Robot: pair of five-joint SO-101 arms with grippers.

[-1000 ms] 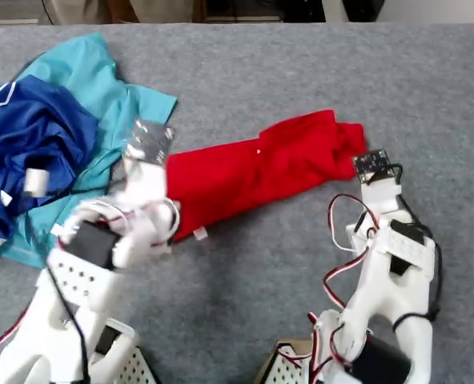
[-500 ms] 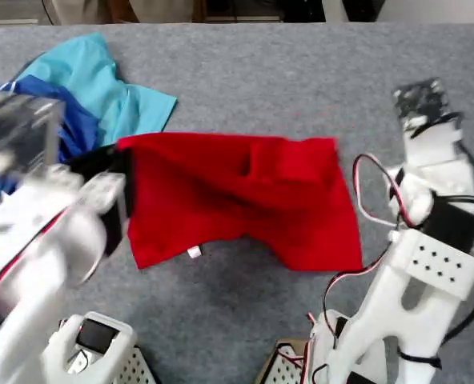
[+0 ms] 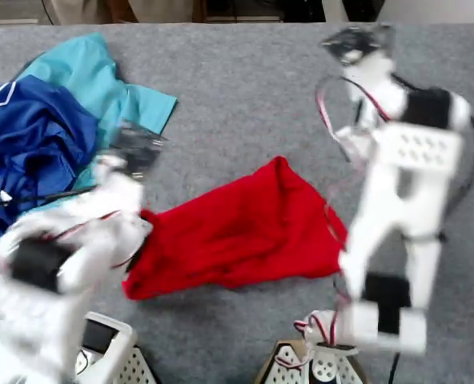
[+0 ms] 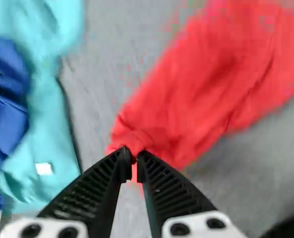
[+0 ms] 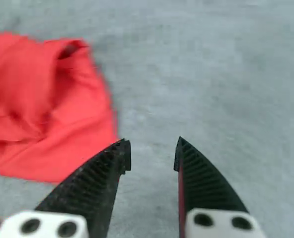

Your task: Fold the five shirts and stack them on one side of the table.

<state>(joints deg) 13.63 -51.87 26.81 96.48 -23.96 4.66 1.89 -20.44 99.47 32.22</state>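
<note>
Where the high view looks down over the grey table [image 3: 245, 96], three shirts can be counted. One red shirt [image 3: 237, 232] lies bunched near the middle, between the two arms. One teal shirt [image 3: 101, 80] is spread at the far left, and one dark blue shirt [image 3: 29, 136] is crumpled on top of it. The left arm [image 3: 61, 256] ends at the red shirt's left corner. The right arm [image 3: 405, 160] stands tall at the right side, its far end up over bare table beyond the red cloth.

In the left wrist view, the left gripper [image 4: 129, 157] has its two black ribbed jaws pressed nearly together, with a small pinch of the red shirt's edge caught at their tips. The rest of the red cloth trails away over the grey surface, and the teal and blue shirts lie just to one side.

In the right wrist view, the right gripper [image 5: 152, 153] has its jaws moderately parted. It holds nothing, and only grey table shows through the gap. One edge of the red shirt lies near one jaw, apart from it.
</note>
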